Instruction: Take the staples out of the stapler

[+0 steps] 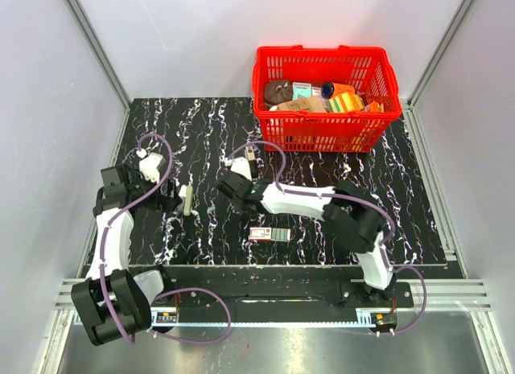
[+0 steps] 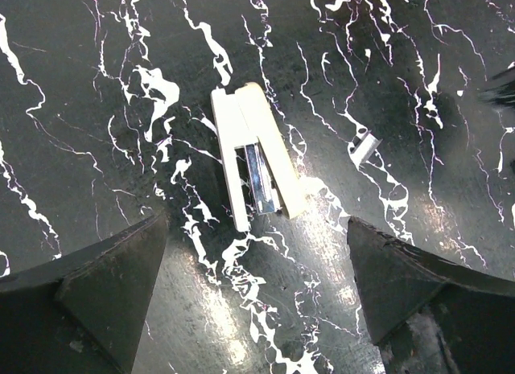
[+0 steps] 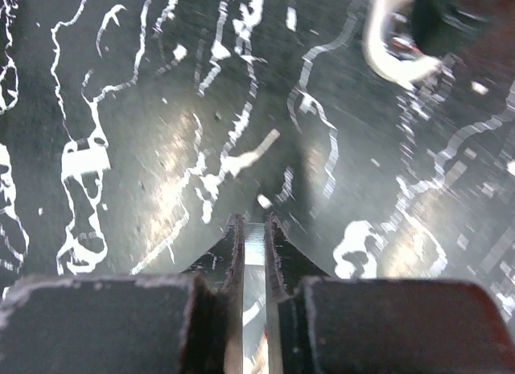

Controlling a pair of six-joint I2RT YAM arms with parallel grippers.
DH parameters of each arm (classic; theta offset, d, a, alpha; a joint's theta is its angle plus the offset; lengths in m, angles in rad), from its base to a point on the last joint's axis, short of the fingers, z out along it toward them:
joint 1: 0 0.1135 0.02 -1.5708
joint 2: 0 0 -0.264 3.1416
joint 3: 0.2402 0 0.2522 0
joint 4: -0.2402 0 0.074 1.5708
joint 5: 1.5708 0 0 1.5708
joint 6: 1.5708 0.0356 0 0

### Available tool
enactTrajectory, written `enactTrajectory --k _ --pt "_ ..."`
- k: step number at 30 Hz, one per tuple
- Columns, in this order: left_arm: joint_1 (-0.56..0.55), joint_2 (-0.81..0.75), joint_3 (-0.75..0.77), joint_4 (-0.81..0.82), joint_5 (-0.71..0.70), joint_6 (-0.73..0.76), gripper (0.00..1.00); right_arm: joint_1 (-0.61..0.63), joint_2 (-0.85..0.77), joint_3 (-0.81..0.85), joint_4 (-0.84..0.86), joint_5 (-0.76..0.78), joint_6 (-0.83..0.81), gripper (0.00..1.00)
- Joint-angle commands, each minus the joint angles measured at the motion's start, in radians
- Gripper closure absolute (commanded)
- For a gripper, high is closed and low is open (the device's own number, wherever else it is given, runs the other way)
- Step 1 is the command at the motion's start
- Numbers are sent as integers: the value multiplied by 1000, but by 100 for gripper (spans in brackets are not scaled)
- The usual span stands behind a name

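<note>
The cream stapler (image 2: 256, 153) lies opened out flat on the black marbled table, its metal magazine (image 2: 262, 179) showing; in the top view the stapler (image 1: 186, 199) is left of centre. A short loose piece of staples (image 2: 364, 147) lies to its right. My left gripper (image 2: 256, 239) is open and empty, just short of the stapler's near end; in the top view the left gripper (image 1: 170, 199) sits at the stapler's left. My right gripper (image 3: 254, 223) is shut on a thin ridged silver strip of staples (image 3: 254, 236), held low over the table, right of the stapler in the top view (image 1: 226, 187).
A small staple box (image 1: 269, 234) lies near the table's front middle. A red basket (image 1: 325, 125) full of items stands at the back right. Grey walls and rails close in the table's sides. Part of a cream and black tool on the table shows beyond the right gripper.
</note>
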Motion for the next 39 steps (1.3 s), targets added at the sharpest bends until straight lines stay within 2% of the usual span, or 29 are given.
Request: enactTrajectory --k 1,8,16,29,39 --pt "7 -50 -26 56 -13 12 1 17 -228 -111 -47 80 132 100" --pt "7 -42 -17 37 0 16 3 67 -400 -329 -130 92 365 100" --pt "9 -45 -23 30 2 23 3 112 -420 -432 -208 147 539 100" --pt "6 -42 -24 22 10 37 4 118 -409 -463 -247 196 628 100" --pt "6 -36 -23 23 14 37 4 118 -397 -470 -244 201 631 100"
